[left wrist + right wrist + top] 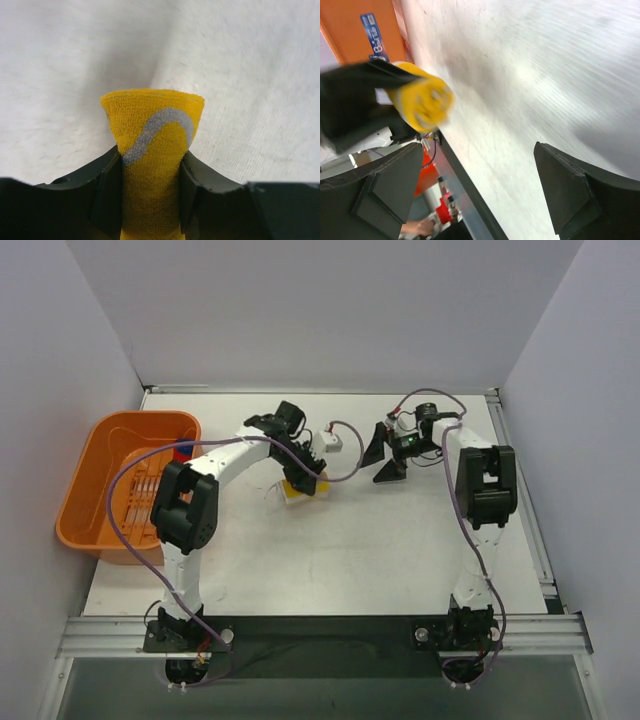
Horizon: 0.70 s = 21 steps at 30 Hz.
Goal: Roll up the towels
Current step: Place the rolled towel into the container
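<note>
We clamp the left gripper (150, 167) mid-roll on the yellow towel (152, 112); it looks soft, light and likely to unroll. Our right gripper (477, 192) gapes empty.

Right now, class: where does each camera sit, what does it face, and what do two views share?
Top: above, behind the bases, looking down at table; both arms show.
Left wrist: faces the towel pinched in the left end effector; fingers show.
Right wrist: faces across towards tub; open right end effector shows.
Shared: wrist views both see the towel.
</note>
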{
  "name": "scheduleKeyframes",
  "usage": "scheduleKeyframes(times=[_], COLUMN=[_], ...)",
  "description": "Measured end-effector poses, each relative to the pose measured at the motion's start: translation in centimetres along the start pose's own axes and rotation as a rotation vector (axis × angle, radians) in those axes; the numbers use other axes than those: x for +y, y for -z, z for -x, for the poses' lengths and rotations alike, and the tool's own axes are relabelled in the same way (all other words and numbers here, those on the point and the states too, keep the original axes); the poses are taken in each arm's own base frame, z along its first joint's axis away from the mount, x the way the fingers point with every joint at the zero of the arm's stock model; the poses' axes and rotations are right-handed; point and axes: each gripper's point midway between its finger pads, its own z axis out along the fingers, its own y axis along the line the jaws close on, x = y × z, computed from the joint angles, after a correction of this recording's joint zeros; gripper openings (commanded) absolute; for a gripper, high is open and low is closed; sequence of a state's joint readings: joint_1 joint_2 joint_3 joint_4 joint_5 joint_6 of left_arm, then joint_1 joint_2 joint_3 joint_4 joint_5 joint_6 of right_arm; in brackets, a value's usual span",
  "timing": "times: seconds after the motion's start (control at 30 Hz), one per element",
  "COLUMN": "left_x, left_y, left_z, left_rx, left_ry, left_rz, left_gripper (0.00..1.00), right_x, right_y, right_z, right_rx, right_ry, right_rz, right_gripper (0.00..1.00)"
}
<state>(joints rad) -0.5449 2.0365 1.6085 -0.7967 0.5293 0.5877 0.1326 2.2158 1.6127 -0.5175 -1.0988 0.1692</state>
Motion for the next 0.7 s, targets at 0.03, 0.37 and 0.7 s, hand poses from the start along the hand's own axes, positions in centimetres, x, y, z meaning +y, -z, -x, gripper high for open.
scheduleKeyframes(times=[0.03, 0.37, 0.7], left_x=[0.8, 8.2, 13.2], left_y=[1.2, 18.9, 41.2], left_z=[0.9, 4.1, -8.8], left_rx=[-0.027, -0.344, -0.578], left_ry=[0.05, 0.381, 0.748], left_rz=[0.02, 0.327, 0.78], left_gripper=[0.0, 0.0, 0.0], right_x=[-0.2, 0.2, -1.5], right_y=[1.4, 4.4, 4.8], right_z=[0.3, -2.2, -3.8], right_rx=[-0.029, -0.013, 0.048], right_ry=[0.006, 0.105, 0.115], right_rz=[-0.014, -0.104, -0.202], right_gripper=[1.0, 1.0, 1.0])
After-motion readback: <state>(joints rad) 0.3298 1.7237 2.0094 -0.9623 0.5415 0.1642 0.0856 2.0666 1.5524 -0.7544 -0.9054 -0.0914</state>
